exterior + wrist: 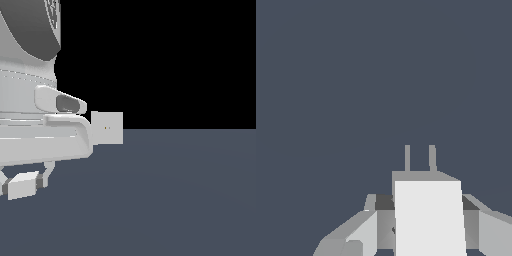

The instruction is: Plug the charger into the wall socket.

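Jaws (428,227) clamped on charger (428,215), wall socket (107,128) well apart, open floor (190,200) between.

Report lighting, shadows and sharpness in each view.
Exterior view: flat even light, black backdrop, no clear cast shadows; wall socket slightly soft, its centre dots barely resolved. Wrist view: charger crisp-edged, front face bright, no glare, between the gripper fingers.

The floor (190,200) was flat and dark blue-grey, with black behind it. The wall socket (107,128), a light grey square plate with two tiny dots, stood upright far back on the floor. In the wrist view the same dark floor (356,90) filled most of the picture.
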